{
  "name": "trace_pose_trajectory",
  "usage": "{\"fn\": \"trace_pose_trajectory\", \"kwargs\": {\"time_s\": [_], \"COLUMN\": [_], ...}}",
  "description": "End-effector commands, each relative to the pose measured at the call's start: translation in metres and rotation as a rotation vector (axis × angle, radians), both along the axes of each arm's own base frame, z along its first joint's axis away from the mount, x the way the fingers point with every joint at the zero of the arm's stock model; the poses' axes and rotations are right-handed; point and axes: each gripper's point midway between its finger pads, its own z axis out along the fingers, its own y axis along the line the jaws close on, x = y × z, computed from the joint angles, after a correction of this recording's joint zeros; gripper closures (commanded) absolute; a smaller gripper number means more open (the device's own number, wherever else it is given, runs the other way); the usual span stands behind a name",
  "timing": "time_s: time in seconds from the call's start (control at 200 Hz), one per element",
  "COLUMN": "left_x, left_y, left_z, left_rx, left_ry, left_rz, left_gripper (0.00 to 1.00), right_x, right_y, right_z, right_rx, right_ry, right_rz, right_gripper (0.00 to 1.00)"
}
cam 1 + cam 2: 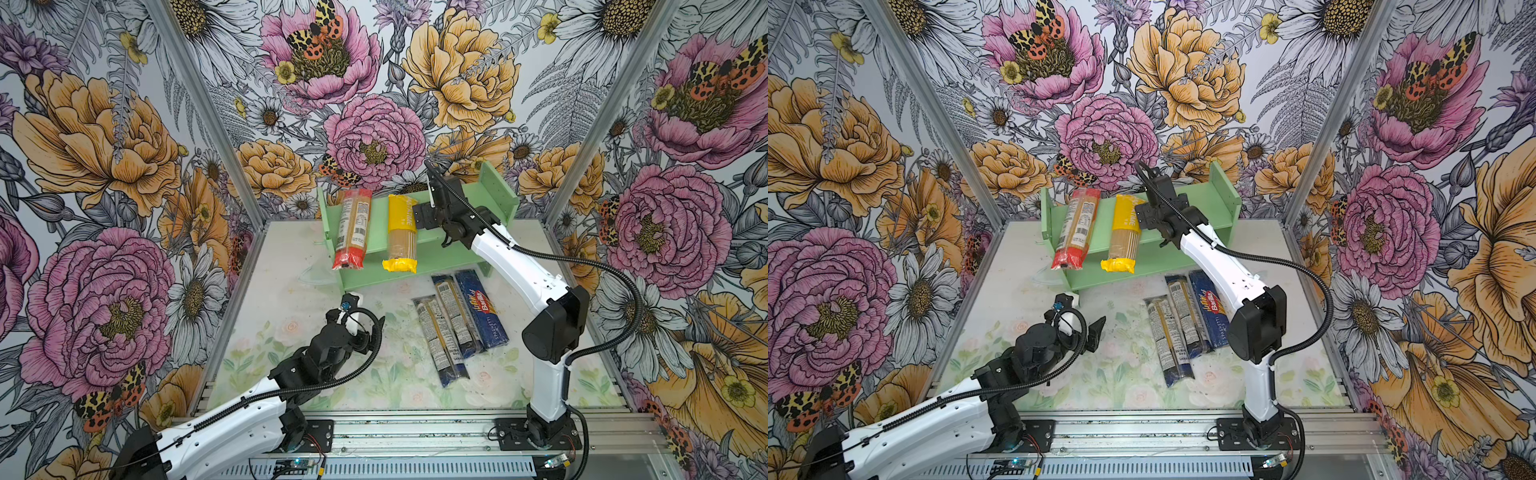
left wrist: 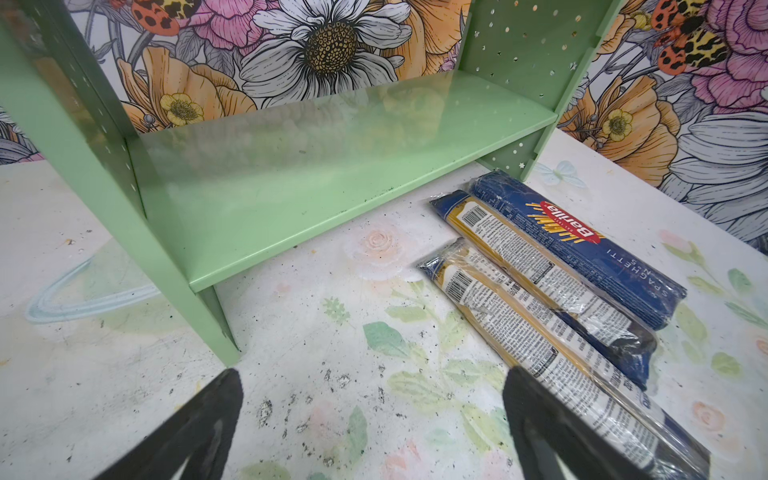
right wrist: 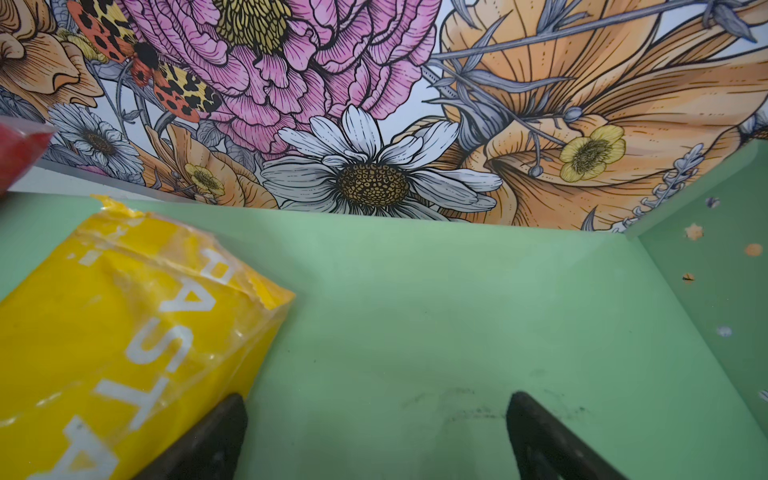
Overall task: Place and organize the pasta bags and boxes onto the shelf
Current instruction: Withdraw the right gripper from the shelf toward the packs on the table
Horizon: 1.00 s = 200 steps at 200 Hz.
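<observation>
The right end effector (image 3: 376, 405) was held open over the shelf (image 1: 440, 266) beside the yellow bag (image 1: 401, 226), while the blue box (image 1: 482, 307) and two clear bags (image 1: 440, 340), laid on the tabletop (image 1: 291, 353) pointing shelfward, were judged nearer the open left end effector (image 2: 374, 386).

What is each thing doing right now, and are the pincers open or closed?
Shelf: standing upright.
Red bag: on shelf top, end sticking out.
Yellow bag: on shelf top, end sticking out.
Blue-ended bags: flat on table, side by side.
Blue box: flat on table.
Left pincer: open, empty.
Right pincer: open, empty.
</observation>
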Motion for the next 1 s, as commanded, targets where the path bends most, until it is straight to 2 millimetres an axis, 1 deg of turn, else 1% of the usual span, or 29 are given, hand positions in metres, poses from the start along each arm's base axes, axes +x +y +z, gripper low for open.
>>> {"fn": "trace_pose_trajectory", "kwargs": {"time_s": [0.0,0.105,0.225,0.29,0.325,0.35,0.415,0.44,0.455,0.49,0.586,0.636,0.726,0.861,0.996], "left_x": [-0.003,-0.004,-0.005,-0.006,-0.006,-0.006,-0.006,-0.006,-0.006,-0.007,-0.008,-0.009,-0.011,-0.014,-0.016], "left_y": [-0.003,-0.003,-0.005,-0.007,-0.008,-0.008,-0.010,-0.011,-0.011,-0.012,-0.016,-0.019,-0.021,-0.020,-0.017], "left_z": [-0.004,-0.003,-0.001,-0.001,-0.001,0.000,0.000,0.000,0.000,0.000,0.000,0.000,-0.001,-0.005,-0.006], "left_rx": [-0.026,-0.036,-0.047,-0.051,-0.054,-0.058,-0.060,-0.062,-0.062,-0.062,-0.059,-0.063,-0.061,-0.054,-0.059], "left_ry": [0.015,0.015,0.015,0.017,0.019,0.019,0.021,0.022,0.022,0.024,0.024,0.025,0.029,0.044,0.049], "left_rz": [-0.013,-0.016,-0.027,-0.036,-0.041,-0.043,-0.049,-0.052,-0.053,-0.058,-0.083,-0.098,-0.112,-0.114,-0.104], "left_gripper": [0.01,0.01,0.01,0.01,0.01,0.01,0.01,0.01,0.01,0.01,0.01,0.01,0.01,0.01,0.01], "right_x": [0.000,-0.009,-0.027,-0.042,-0.049,-0.056,-0.074,-0.080,-0.087,-0.098,-0.134,-0.152,-0.176,-0.202,-0.215], "right_y": [-0.004,-0.015,-0.029,-0.037,-0.040,-0.043,-0.045,-0.045,-0.045,-0.042,-0.027,-0.019,-0.011,0.001,0.006], "right_z": [0.015,0.027,0.044,0.057,0.058,0.065,0.070,0.068,0.071,0.070,0.064,0.057,0.045,0.027,0.013], "right_rx": [0.007,-0.015,-0.031,-0.022,-0.020,-0.011,0.011,0.019,0.031,0.047,0.067,0.050,0.047,0.087,0.100], "right_ry": [-0.028,-0.049,-0.074,-0.092,-0.089,-0.099,-0.099,-0.092,-0.096,-0.088,-0.068,-0.059,-0.038,0.008,0.039], "right_rz": [-0.007,-0.019,-0.023,-0.018,-0.011,-0.005,0.029,0.046,0.058,0.090,0.199,0.240,0.286,0.329,0.333], "right_gripper": [0.00,0.00,0.00,0.00,0.00,0.00,0.00,0.00,0.00,0.00,0.00,0.00,0.00,0.01,0.01]}}
